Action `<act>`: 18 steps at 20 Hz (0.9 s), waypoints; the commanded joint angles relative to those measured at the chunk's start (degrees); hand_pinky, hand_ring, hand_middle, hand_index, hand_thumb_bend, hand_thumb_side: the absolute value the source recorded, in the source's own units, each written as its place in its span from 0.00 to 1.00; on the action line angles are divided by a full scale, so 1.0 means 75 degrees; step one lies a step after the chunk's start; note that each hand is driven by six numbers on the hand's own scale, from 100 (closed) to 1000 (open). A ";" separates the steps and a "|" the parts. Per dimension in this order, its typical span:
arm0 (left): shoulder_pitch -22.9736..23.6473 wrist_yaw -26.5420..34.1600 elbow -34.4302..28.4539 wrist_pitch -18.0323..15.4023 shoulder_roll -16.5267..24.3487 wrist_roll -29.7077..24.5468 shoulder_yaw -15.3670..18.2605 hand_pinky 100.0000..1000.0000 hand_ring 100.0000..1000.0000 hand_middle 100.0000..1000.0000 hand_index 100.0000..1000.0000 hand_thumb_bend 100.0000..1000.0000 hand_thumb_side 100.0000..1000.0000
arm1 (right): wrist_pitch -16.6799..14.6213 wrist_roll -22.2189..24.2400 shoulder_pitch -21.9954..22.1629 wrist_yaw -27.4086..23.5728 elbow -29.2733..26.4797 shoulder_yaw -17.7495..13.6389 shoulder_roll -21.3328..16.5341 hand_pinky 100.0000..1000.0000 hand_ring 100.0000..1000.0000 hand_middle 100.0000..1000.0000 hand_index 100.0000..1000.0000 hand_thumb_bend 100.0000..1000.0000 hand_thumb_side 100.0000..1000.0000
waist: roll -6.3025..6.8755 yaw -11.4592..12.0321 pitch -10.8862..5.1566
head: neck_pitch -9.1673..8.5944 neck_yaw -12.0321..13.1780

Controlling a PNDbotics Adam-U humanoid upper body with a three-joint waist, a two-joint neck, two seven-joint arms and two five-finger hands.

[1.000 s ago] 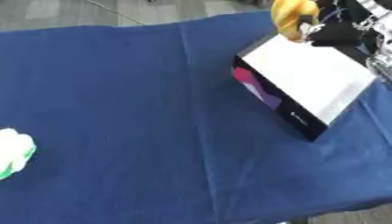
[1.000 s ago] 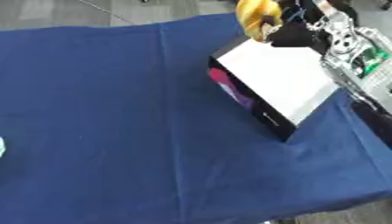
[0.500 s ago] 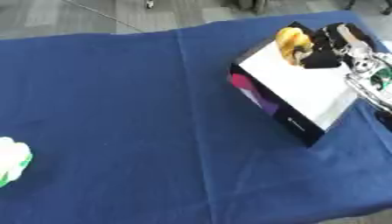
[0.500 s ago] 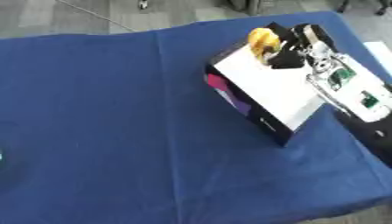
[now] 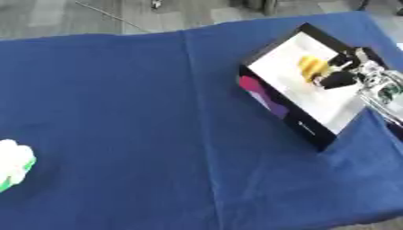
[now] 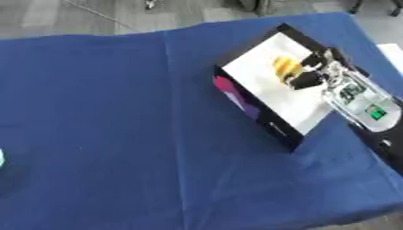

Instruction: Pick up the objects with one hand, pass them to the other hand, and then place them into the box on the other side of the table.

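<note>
A yellow object sits low over the white inside of the black-sided box at the table's right. My right hand reaches in from the right edge. Its dark fingers curl against the yellow object's right side and still pinch it. I cannot tell whether the object rests on the box floor. Far across the blue cloth, a white and green object lies at the left edge. My left hand shows in neither view.
A blue cloth covers the whole table, with a fold line running down its middle. Grey floor shows beyond the far edge. The box stands askew, with a pink and purple print on its near side wall.
The camera has barely shifted, so the whole scene sits almost as before. My right hand has carried the yellow object from the box's far rim down over the white interior.
</note>
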 commanded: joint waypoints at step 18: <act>-0.0164 0.0184 -0.0136 0.1173 0.1574 -0.1693 0.0466 0.85 0.84 0.76 0.88 0.25 0.69 | 0.0068 -0.2050 -0.0083 -0.0993 -0.3985 -0.2290 -0.0335 0.67 0.84 0.84 0.83 0.00 0.11 | 0.0093 -0.0159 -0.0187 | 0.0173 0.1520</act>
